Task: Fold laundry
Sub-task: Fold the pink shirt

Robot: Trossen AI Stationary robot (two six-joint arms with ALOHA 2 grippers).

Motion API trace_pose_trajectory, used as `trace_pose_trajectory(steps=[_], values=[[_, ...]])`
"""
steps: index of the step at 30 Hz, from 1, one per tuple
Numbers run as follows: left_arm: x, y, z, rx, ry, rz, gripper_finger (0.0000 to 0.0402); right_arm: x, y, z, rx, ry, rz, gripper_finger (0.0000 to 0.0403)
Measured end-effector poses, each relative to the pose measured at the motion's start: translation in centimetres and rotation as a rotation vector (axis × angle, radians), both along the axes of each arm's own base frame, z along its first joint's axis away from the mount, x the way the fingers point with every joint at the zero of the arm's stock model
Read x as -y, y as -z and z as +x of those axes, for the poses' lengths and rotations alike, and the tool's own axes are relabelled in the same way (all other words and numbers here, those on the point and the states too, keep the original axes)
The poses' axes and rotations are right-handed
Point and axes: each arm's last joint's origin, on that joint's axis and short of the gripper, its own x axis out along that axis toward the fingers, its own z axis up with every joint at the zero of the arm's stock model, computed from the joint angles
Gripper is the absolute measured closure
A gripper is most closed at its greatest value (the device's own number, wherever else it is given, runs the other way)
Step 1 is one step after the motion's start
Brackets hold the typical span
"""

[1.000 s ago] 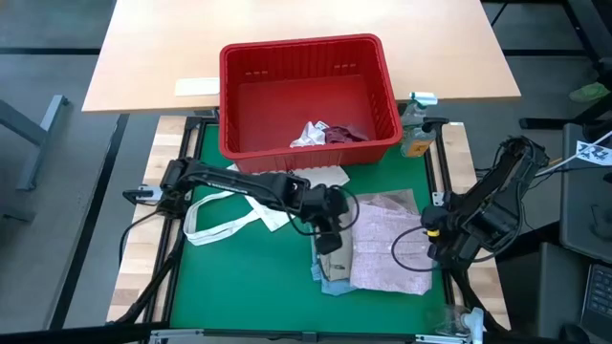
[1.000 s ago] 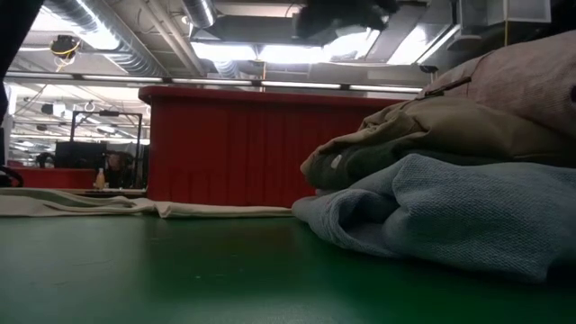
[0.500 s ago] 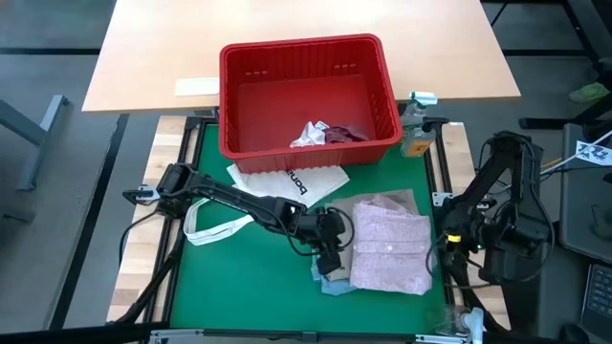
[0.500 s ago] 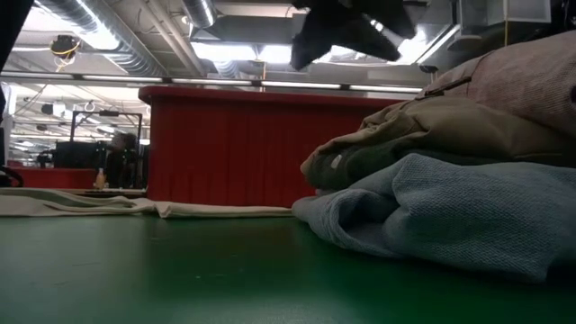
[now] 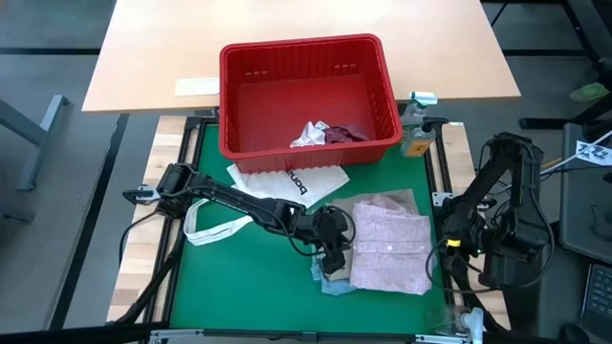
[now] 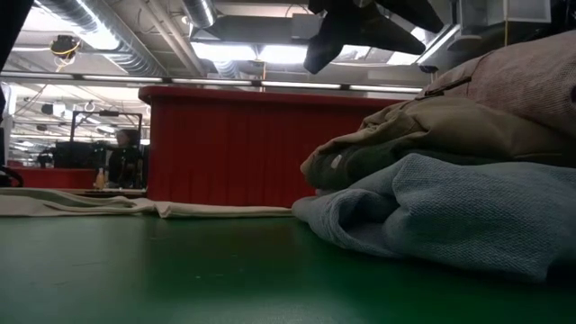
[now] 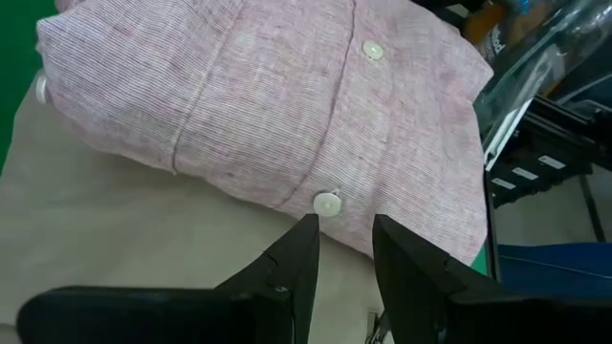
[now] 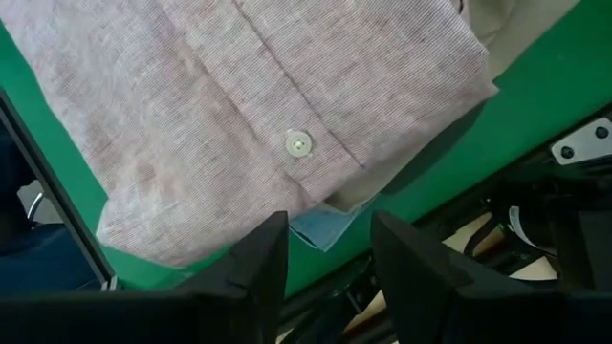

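Observation:
A folded stack of laundry lies on the green mat. A mottled pink buttoned shirt is on top, a beige garment lies under it, and a light blue one is at the bottom. My left gripper hovers open over the stack's left edge. Its fingertips are above the beige cloth, beside the pink shirt's edge. My right gripper stands open above the table's right edge, looking down on the pink shirt. A white piece and a maroon piece lie in the red basket.
The red slotted basket stands at the mat's far edge. A white tote bag lies flat in front of it, its loop handles trailing toward the left. A bottle stands at the far right corner. Bare mat lies at the near left.
My left gripper has come down and toward the near edge, onto the stack's left side. My right arm has swung away from the pink shirt's right edge toward the table's right edge, its wrist rolling. The stack has not moved.

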Motion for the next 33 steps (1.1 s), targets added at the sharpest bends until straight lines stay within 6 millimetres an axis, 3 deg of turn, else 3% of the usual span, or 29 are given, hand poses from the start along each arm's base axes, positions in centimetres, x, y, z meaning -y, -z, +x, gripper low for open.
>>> trace_pose_trajectory(steps=[6,14,19,25,33], values=[[-0.2,0.0,0.0,-0.004,-0.036,-0.043,0.0296,0.0,0.0,0.0,-0.014,-0.001,0.006,0.0251],[-0.7,0.1,0.2,-0.010,-0.115,-0.131,0.0236,0.0,0.0,-0.1,-0.043,-0.002,0.011,0.0251],[-0.5,1.9,0.9,-0.040,-0.181,-0.204,0.0211,0.0,0.0,-0.2,-0.059,-0.003,0.013,0.0251],[-0.3,3.9,1.7,-0.055,-0.205,-0.245,0.0206,0.0,0.1,-0.2,-0.060,-0.003,0.008,0.0251],[-0.3,4.7,2.6,0.001,-0.202,-0.264,0.0205,0.0,0.0,-0.2,-0.058,-0.003,0.010,0.0251]])
